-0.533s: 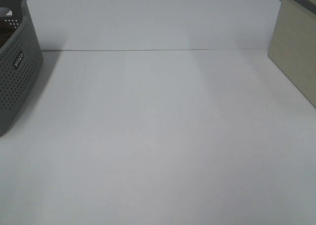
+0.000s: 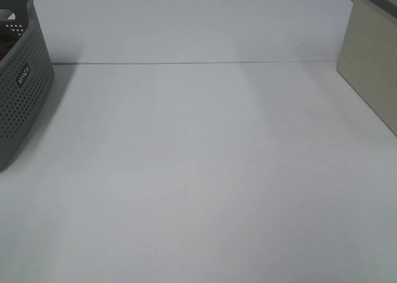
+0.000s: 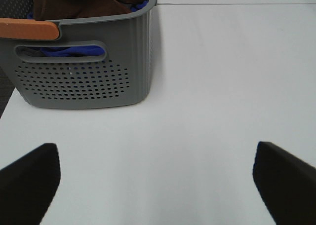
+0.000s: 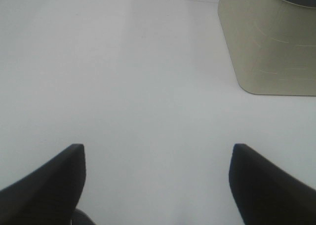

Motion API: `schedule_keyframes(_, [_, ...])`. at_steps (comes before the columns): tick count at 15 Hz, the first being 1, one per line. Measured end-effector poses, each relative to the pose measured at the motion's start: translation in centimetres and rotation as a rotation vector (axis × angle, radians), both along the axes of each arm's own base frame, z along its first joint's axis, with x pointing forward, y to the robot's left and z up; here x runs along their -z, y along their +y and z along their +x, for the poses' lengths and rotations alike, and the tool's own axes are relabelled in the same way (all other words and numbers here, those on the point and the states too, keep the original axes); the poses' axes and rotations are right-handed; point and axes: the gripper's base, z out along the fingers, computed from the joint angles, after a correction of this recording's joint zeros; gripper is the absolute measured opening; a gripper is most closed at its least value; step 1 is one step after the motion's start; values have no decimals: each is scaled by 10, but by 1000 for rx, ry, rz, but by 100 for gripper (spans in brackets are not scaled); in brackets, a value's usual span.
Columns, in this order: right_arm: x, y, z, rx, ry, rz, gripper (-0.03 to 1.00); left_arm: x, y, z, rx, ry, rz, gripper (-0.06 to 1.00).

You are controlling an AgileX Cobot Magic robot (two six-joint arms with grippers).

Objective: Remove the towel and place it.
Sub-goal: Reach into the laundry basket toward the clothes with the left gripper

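The towel (image 3: 89,0) is dark brown, soft and bunched into loose folds. It sits inside the grey basket (image 3: 79,82), piled to about rim level. Only part of it is in frame, so its full shape can't be told. Under it lies a blue cloth (image 3: 74,51), seen through the handle slot and at the basket's corner.

The left wrist cam is the only view w/ a clear look at the towel. It also shows an orange strip (image 3: 29,29) on the basket's rim. The ext. high cam catches just the basket's side at the table's left edge, w/ a small label (image 2: 23,77) that is too small to read. It also shows a beige container (image 2: 372,66) at the right edge. The right wrist cam shows that container up close: smooth, matte walls, rounded corner, dark rim at the top.

The basket is hard plastic, w/ rounded corners and walls perforated in rows of small holes. The table (image 2: 205,171) is plain white and flat.

The left gripper (image 3: 155,153) has its dark fingers spread wide and holds nothing; it sits over bare table near the basket. The right gripper (image 4: 158,148) is likewise spread wide and empty, near the beige container.
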Motion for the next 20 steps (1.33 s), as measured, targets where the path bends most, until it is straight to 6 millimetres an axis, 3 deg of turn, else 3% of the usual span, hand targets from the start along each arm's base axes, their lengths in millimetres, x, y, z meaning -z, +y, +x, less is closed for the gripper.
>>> schedule_keyframes(20, [0,0,0,0,0,0,77,0,0,0,-1,0,2,99])
